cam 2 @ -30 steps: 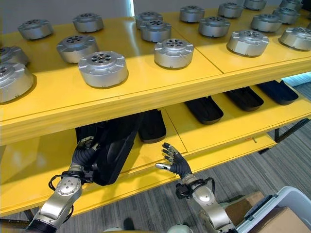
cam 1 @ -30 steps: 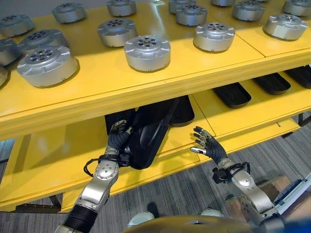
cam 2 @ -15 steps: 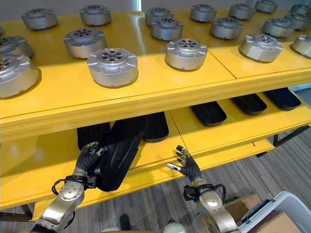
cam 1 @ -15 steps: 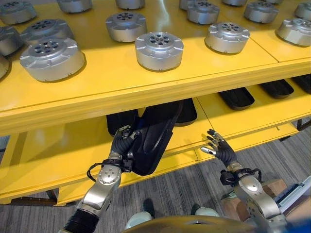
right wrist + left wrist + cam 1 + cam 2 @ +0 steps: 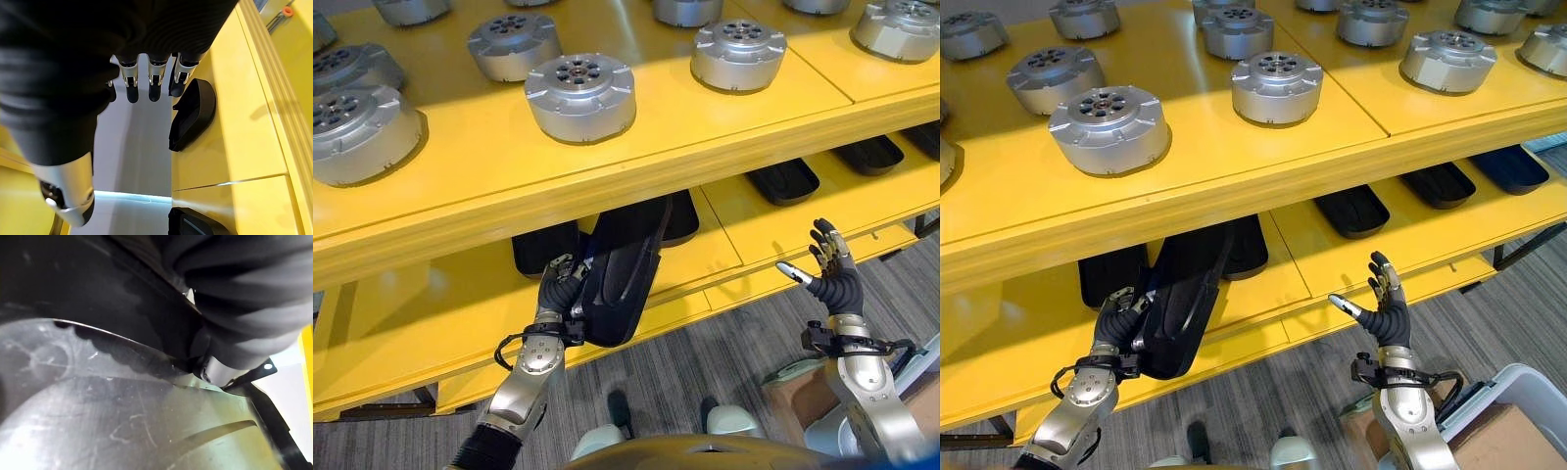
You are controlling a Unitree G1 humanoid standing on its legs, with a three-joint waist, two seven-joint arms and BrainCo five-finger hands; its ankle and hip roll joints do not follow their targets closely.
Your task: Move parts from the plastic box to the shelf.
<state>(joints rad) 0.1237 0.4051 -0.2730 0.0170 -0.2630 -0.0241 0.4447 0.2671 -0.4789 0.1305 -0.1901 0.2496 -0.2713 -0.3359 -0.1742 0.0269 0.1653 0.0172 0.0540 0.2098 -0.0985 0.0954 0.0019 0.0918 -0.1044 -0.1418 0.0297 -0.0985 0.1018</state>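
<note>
Left eye view: left robot hand (image 5: 558,291) grips black part (image 5: 619,279) at lower shelf (image 5: 411,323); right robot hand (image 5: 829,273) spread, empty.

Arms: silver-grey metal segments with rounded joint housings and small dark screw holes.
Wrists: dark ribbed covers ran over each wrist and hand back.
Left hand (image 5: 558,286): silver fingers with dark tips.
Right hand (image 5: 830,272): silver fingers, dark-tipped, thumb set apart.
Forearm base: a black ribbed sleeve showed on the left arm.
</note>
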